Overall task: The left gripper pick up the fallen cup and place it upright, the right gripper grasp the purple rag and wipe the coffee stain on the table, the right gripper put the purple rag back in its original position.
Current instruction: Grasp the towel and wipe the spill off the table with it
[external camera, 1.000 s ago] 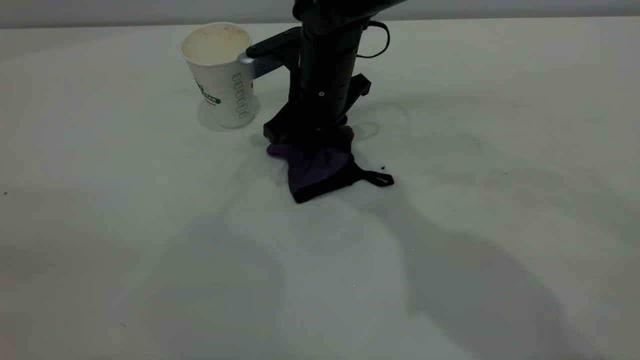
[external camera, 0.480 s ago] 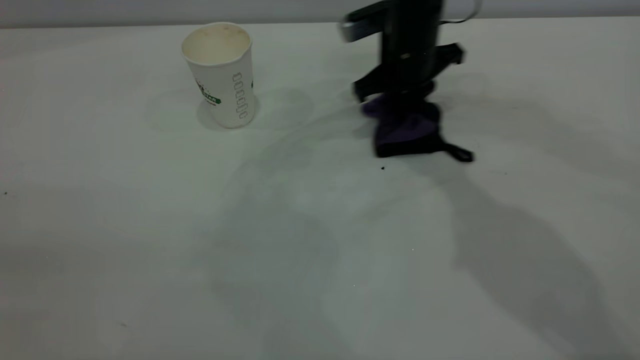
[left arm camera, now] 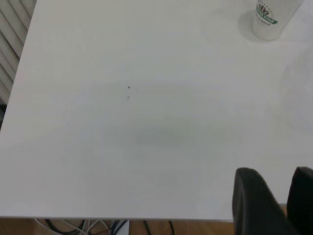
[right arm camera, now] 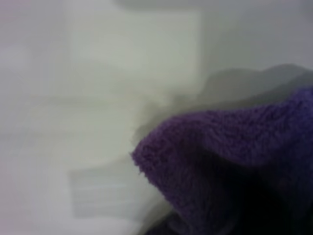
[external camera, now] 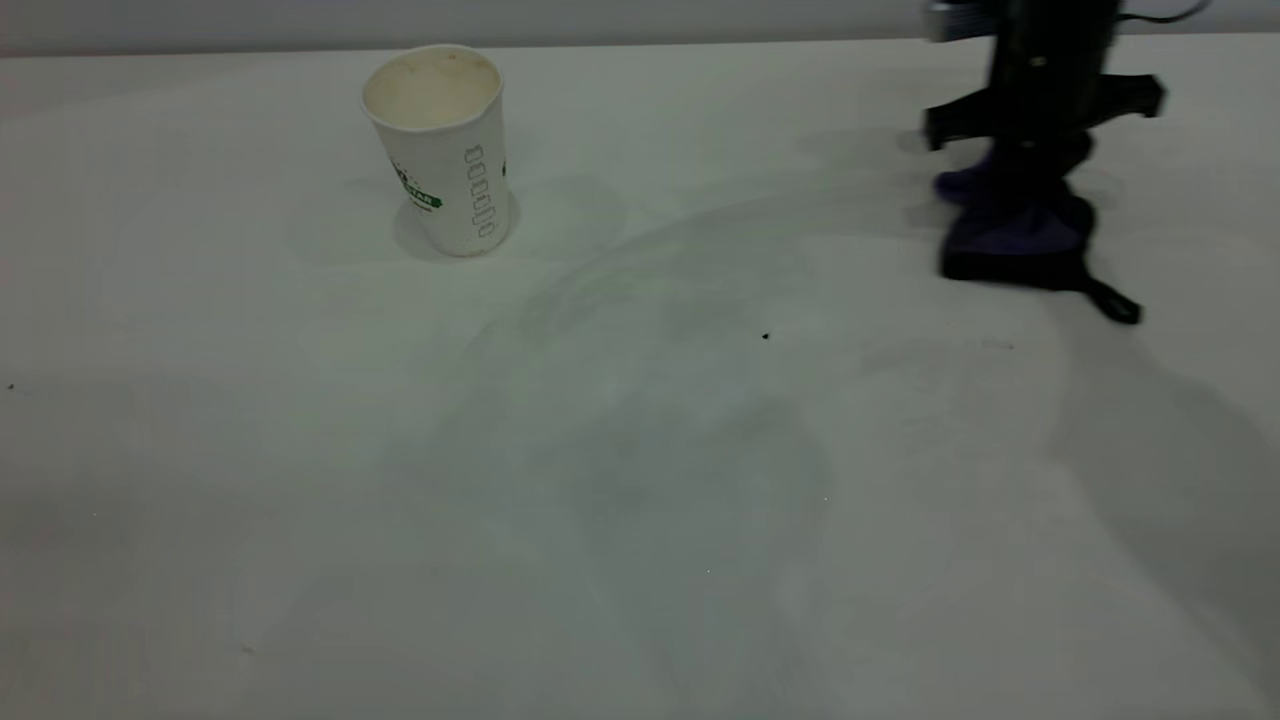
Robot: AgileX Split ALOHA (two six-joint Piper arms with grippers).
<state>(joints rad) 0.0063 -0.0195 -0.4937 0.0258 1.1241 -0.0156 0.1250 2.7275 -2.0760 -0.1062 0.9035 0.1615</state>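
Observation:
The cup (external camera: 440, 150) stands upright at the far left of the table (external camera: 640, 520), mouth up; its base also shows in the left wrist view (left arm camera: 269, 19). My right gripper (external camera: 1020, 165) is at the far right, pointing down and shut on the purple rag (external camera: 1012, 235). The rag hangs bunched from it, its lower edge and black loop (external camera: 1115, 303) on the table. The rag takes up the lower right of the right wrist view (right arm camera: 234, 156), where the jaws are hidden. No coffee stain shows. My left gripper (left arm camera: 273, 176) is open and empty over the table's edge, far from the cup.
A tiny black speck (external camera: 765, 336) lies mid-table, between the cup and the rag. Faint smears cross the tabletop's middle. The table's edge, with cables below it (left arm camera: 112, 226), shows in the left wrist view.
My right gripper has swept the rag from just beside the cup to the far right of the table. The cup and the left gripper have not moved.

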